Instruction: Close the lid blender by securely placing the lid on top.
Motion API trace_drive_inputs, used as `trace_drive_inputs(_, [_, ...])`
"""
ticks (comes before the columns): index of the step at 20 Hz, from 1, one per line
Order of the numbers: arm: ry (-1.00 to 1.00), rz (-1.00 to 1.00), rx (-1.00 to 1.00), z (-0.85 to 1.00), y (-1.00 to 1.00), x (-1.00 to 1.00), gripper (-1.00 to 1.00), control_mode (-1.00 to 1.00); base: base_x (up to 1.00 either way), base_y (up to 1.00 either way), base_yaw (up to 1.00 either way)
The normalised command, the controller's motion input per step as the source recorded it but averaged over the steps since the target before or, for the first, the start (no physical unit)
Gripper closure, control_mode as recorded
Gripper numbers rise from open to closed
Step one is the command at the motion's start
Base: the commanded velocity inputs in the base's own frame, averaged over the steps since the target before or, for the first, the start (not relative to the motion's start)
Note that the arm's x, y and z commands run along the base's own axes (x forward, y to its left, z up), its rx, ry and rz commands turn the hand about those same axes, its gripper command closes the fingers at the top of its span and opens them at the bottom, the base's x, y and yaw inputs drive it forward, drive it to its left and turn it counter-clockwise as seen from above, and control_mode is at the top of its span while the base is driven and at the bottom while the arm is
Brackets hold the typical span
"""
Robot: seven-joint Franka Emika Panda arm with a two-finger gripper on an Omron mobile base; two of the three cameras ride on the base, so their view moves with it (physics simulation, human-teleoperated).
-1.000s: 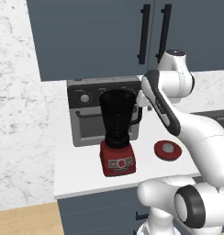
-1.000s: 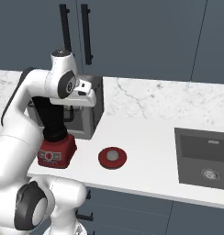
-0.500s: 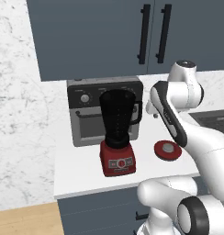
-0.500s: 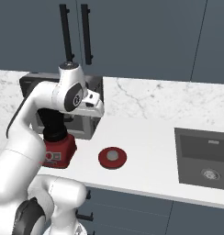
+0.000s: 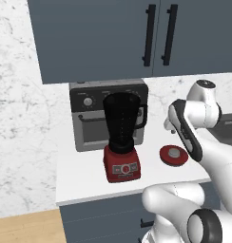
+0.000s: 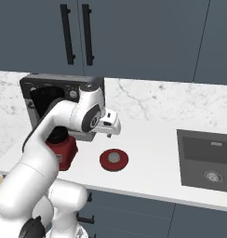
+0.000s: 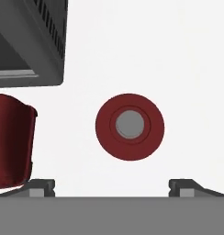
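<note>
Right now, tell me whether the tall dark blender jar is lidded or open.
Open. The tall dark blender jar has a bare mouth, and the small round red lid with a grey knob lies flat on the white counter beside it.

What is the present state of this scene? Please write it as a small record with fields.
lid: red disc with grey knob, lying flat on the white counter, right of the blender, apart from it
blender: dark jar on red base, mouth uncovered, in front of the grey toaster oven
gripper: open, above the lid, holding nothing
sink: set in the counter at the far right
task progress: lid not yet picked up
</note>
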Motion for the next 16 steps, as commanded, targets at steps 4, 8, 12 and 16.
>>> trace_drive_inputs(4, [0.00, 0.00, 0.00, -0.66, -0.30, 0.00, -1.00, -1.00, 0.00, 0.00, 0.00])
trace_drive_inputs(8, [0.01, 0.00, -0.02, -0.63, -0.15, 0.01, -1.00, -1.00, 0.00, 0.00, 0.00])
trace_drive_inputs(12, [0.01, 0.00, -0.01, -0.59, -0.11, 0.04, -1.00, -1.00, 0.00, 0.00, 0.00])
trace_drive_inputs(16, [0.00, 0.00, 0.00, -0.43, -0.12, 0.06, -1.00, -1.00, 0.00, 0.00, 0.00])
